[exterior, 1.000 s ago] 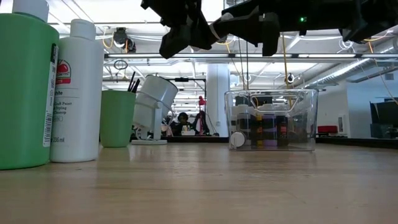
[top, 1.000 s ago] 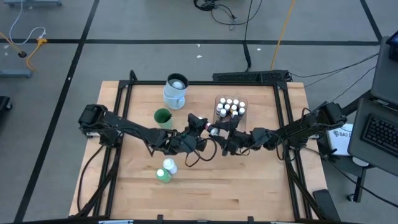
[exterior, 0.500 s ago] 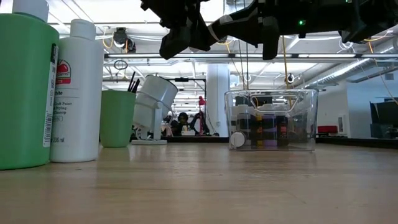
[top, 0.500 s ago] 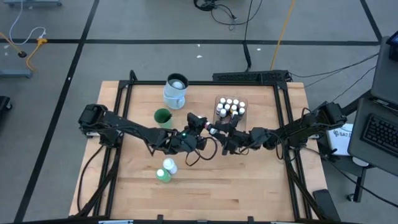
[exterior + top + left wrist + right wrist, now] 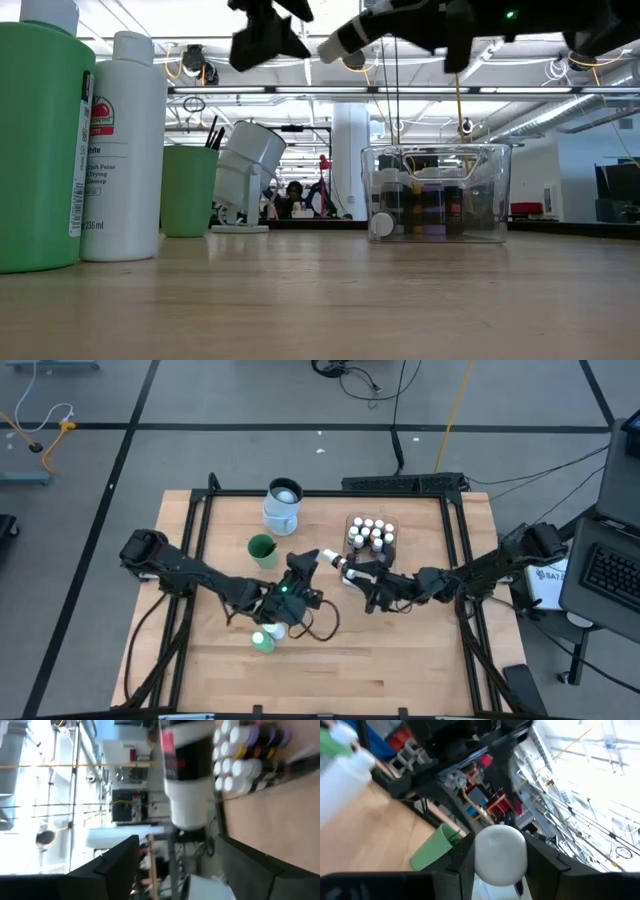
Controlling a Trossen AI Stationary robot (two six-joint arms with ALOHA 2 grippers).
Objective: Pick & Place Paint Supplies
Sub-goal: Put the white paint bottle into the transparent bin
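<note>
A small white-capped paint bottle hangs above the table's middle, with my right gripper shut on it. In the low view the bottle shows up high. My left gripper stands open just to the bottle's left, apart from it. In the left wrist view the bottle shows ahead of the spread fingers. The clear tub holds several white-capped bottles. A green cup holds brushes. A green bottle and a white bottle stand near the front. My right gripper pinches the small bottle between its two fingers, coming about level from the table's right. The fingers lie along the bottle. Its white cap sticks out ahead toward the table's left. The bottle lies roughly level, lifted clear of the table.
A white-and-pale-blue mug stands at the far side, left of the tub. Bare wood lies at the front right. The two arms' hands are close together over the table's middle.
My left gripper has opened, let go of the small bottle and drawn back toward the table's left and near edge. The bottle stays lifted in my right gripper, which has kept nearly still.
</note>
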